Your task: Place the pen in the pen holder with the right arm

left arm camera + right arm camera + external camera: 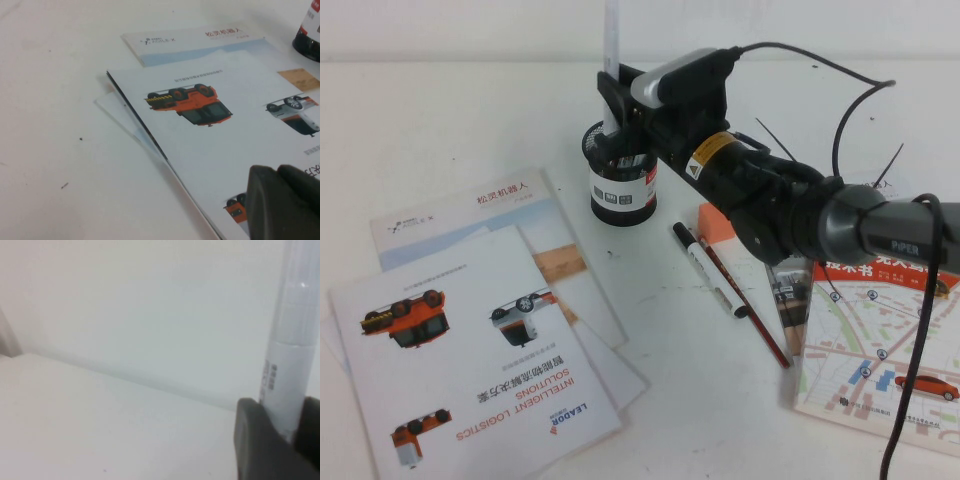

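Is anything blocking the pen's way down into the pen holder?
Nothing visible: the right end effector holds the pen upright directly over the pen holder. The left end effector faces the brochures.

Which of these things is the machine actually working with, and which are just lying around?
In the job:
- pen, upright, clamped in the right gripper
- pen holder, directly below it

Lying about:
- slim white pen and dark-red pen on the table
- brochures
- map
- left gripper, parked facing the brochures
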